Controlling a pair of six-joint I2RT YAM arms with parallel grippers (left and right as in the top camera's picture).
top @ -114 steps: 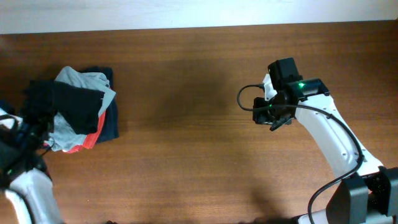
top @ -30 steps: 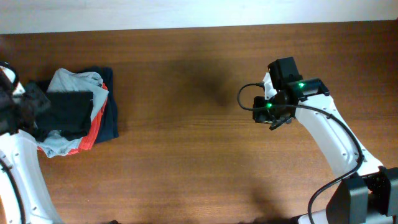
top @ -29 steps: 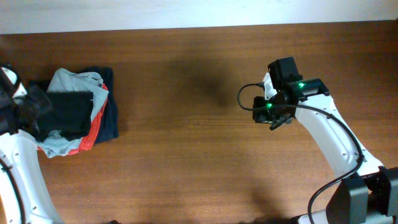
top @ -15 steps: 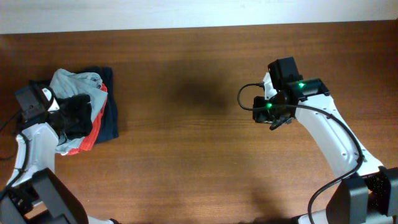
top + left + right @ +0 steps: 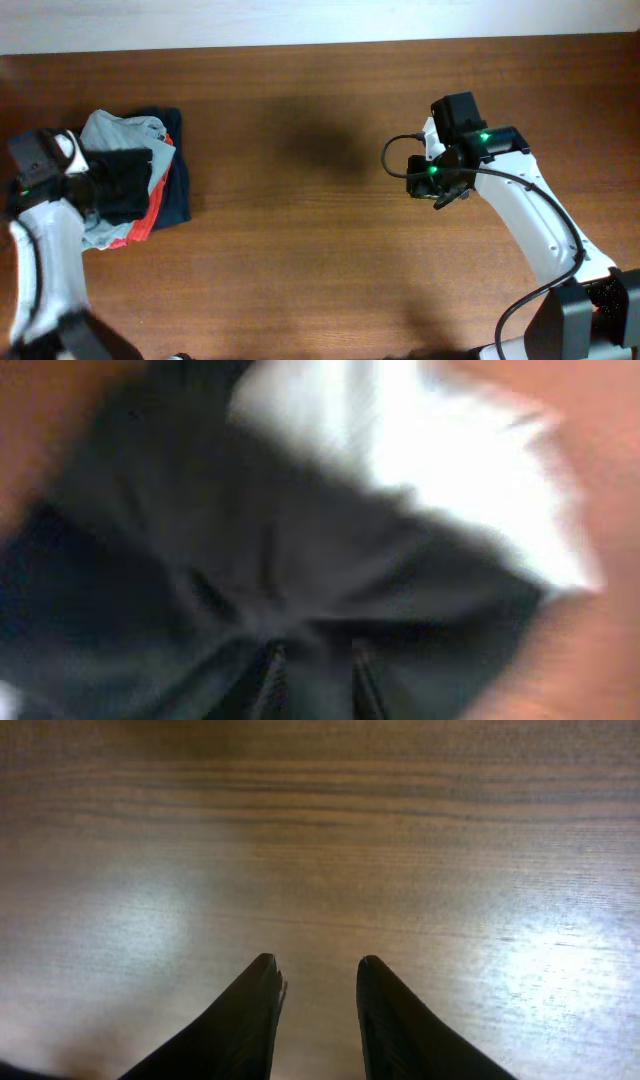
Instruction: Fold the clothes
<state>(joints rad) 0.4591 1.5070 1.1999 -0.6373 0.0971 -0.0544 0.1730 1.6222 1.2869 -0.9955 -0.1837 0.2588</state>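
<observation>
The T-shirt (image 5: 127,183) is touched by the left gripper (image 5: 312,655), which is open, though how far and whether it is moving cannot be told for blur; the right gripper (image 5: 317,970) is held spread, empty, over the table (image 5: 300,250).

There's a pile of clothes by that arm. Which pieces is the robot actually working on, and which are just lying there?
In the job: black T-shirt, on top of the pile; left gripper, at the shirt.
Lying about: light grey-blue garment, orange-red garment, navy garment, all beneath it.
</observation>
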